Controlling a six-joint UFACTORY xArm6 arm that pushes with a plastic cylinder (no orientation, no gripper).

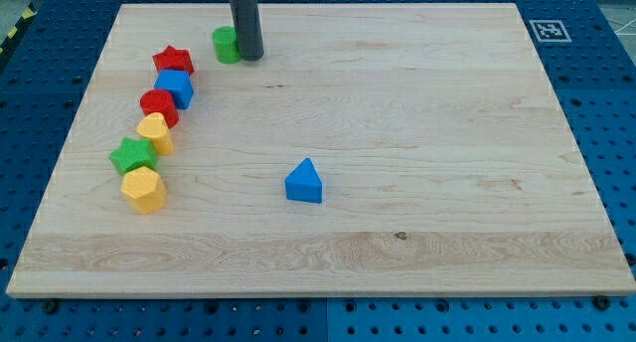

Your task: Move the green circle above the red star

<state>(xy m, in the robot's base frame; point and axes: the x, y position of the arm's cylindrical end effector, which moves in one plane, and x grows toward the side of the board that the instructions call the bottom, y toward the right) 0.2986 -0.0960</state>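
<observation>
The green circle (226,44) sits near the view's top left, up and to the right of the red star (173,61). My tip (248,57) touches the green circle's right side. The rod rises straight up out of the view's top.
Below the red star a chain of blocks runs down the left: a blue block (177,87), a red circle (157,106), a yellow block (156,132), a green star (132,156) and a yellow hexagon (143,190). A blue triangle (304,181) lies mid-board. The wooden board (447,133) rests on a blue pegboard.
</observation>
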